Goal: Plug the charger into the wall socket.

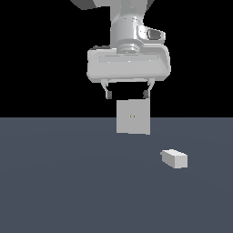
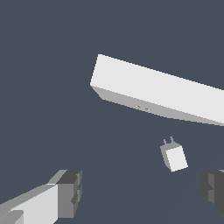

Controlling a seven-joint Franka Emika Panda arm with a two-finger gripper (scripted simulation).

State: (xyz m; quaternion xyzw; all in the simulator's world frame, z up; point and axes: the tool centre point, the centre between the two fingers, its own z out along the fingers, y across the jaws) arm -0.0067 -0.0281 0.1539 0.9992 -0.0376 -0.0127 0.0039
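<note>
The charger is a small white block lying on the dark grey floor, to the exterior view's right and nearer than the socket. In the wrist view the charger shows two thin prongs pointing toward the socket. The wall socket is an upright white slab with two tiny yellowish holes; it also shows in the wrist view. My gripper hangs high above the floor, open and empty, its fingers wide apart. The charger lies between and beyond them, untouched.
The dark grey floor spreads all around the two things. Nothing else stands on it.
</note>
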